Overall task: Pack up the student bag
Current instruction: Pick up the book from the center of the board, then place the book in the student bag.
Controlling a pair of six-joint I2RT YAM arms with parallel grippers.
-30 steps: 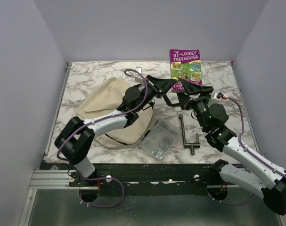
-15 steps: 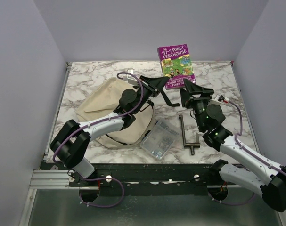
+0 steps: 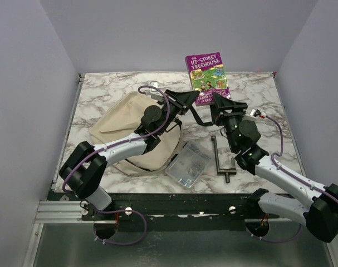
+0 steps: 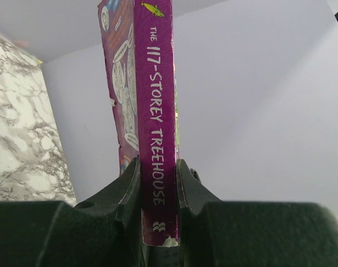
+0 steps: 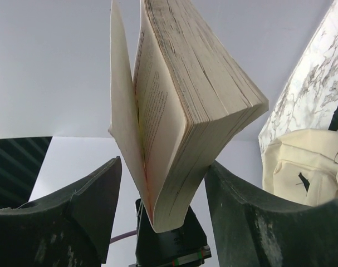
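— Where is the student bag (image 3: 121, 119) found?

— It is laid flat on the left half of the table (image 3: 252, 89), partly covered by the left arm.

— And what is held?

— A purple book (image 3: 206, 75) is held upright above the middle of the far edge. Its spine is clamped near the lower end by the left gripper (image 4: 158, 172), with a finger pressed on each side.

— Is the right gripper (image 5: 163, 167) clamped too?

— No, its fingers are spread wide around the page edge. One cover is fanned away from the pages. Contact with the fingers cannot be told.

— What else is seen?

— A clear pouch (image 3: 188, 165) is laid just beside the bag toward the near edge. A dark T-shaped bar (image 3: 220, 158) is set apart to its right.
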